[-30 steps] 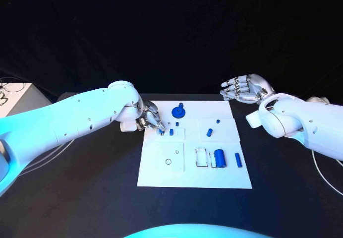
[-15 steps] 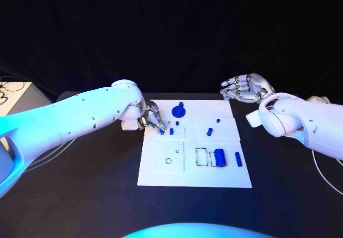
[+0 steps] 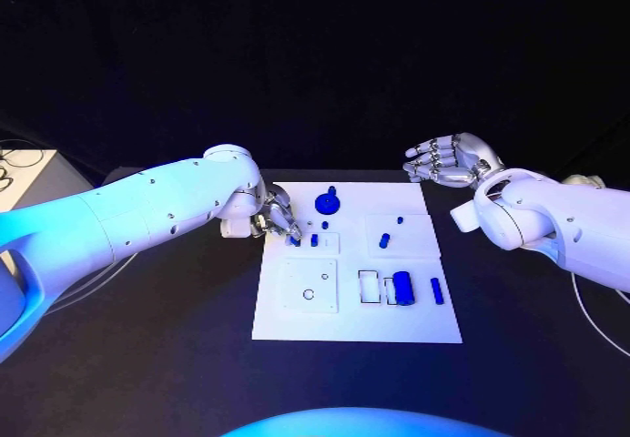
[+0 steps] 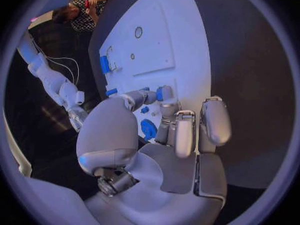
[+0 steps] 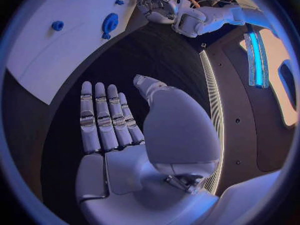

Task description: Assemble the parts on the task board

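While the left hand (image 3: 275, 218) is pinching a small blue peg (image 4: 159, 93) at the task board's (image 3: 309, 323) far-left region and the right hand (image 3: 446, 159) is idling released beyond its far-right corner, keeping the peg upright and lowering slowly looks advisable.

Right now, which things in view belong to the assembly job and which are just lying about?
Job:
task board
blue parts
left hand, fingers at a small part

Lying about:
white box, off the table's left edge
right hand, holding nothing
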Action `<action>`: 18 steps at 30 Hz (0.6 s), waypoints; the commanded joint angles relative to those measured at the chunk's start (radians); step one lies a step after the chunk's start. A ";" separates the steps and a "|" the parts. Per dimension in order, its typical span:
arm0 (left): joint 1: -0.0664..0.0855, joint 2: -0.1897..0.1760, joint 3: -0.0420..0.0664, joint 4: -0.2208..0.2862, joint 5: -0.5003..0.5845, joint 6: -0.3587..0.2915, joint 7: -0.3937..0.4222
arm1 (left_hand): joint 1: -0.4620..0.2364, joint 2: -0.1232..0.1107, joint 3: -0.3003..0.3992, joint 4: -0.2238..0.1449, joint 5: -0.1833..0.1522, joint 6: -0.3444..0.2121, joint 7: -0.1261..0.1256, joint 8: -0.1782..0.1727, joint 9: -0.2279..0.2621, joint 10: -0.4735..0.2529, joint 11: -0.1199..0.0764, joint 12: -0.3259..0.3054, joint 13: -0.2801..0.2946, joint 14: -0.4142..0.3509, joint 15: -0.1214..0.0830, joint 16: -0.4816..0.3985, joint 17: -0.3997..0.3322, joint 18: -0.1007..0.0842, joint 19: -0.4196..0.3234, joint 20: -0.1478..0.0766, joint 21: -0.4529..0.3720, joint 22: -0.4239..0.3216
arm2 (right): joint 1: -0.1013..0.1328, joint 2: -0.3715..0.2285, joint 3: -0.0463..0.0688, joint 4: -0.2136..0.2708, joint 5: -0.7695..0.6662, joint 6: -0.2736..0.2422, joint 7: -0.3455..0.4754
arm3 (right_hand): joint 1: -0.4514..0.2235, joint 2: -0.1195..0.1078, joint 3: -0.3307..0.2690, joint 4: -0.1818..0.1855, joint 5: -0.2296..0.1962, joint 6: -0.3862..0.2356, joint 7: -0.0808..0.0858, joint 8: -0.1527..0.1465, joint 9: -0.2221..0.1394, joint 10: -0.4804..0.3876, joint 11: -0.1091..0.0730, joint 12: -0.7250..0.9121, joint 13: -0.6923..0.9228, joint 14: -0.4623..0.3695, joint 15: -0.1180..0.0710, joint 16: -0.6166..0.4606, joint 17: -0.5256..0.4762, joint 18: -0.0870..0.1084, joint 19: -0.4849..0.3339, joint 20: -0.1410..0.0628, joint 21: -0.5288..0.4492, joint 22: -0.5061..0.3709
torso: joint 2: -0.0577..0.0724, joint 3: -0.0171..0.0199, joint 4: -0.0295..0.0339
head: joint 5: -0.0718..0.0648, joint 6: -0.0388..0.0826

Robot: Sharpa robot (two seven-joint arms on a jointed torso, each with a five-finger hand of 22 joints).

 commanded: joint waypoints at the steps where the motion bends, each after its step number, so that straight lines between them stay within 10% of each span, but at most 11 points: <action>1: -0.005 0.003 -0.003 0.002 -0.009 0.056 -0.004 | 0.001 0.012 0.240 -0.247 0.007 0.008 0.000 -0.001 0.002 0.014 -0.004 0.007 0.001 0.094 -0.005 0.004 0.229 -0.002 0.003 -0.005 0.004 0.002 | 0.000 0.001 0.001 -0.001 -0.002 0.010 0.008 | -0.009 -0.001 0.003 0.000 0.005 0.006 0.035 -0.005 -0.001 0.004 0.004 -0.004 -0.001 0.007 0.000 -0.003 -0.001 0.007 0.001 0.001 0.000 -0.001 | 0.000 -0.0003 -0.0007 | -0.001 0.000; 18: -0.004 0.009 -0.002 -0.003 -0.007 0.045 0.003 | 0.000 0.011 0.239 -0.248 0.010 0.009 -0.001 -0.001 0.002 0.017 -0.005 0.009 0.005 0.094 -0.005 0.005 0.230 -0.002 0.004 -0.005 0.005 0.004 | 0.000 0.001 0.001 0.001 -0.002 0.010 0.008 | -0.009 -0.001 0.003 0.000 0.005 0.006 0.035 -0.005 -0.001 0.004 0.004 -0.004 -0.001 0.007 0.000 -0.003 -0.001 0.007 0.001 0.001 0.000 -0.001 | 0.000 0.0000 0.0013 | -0.002 0.000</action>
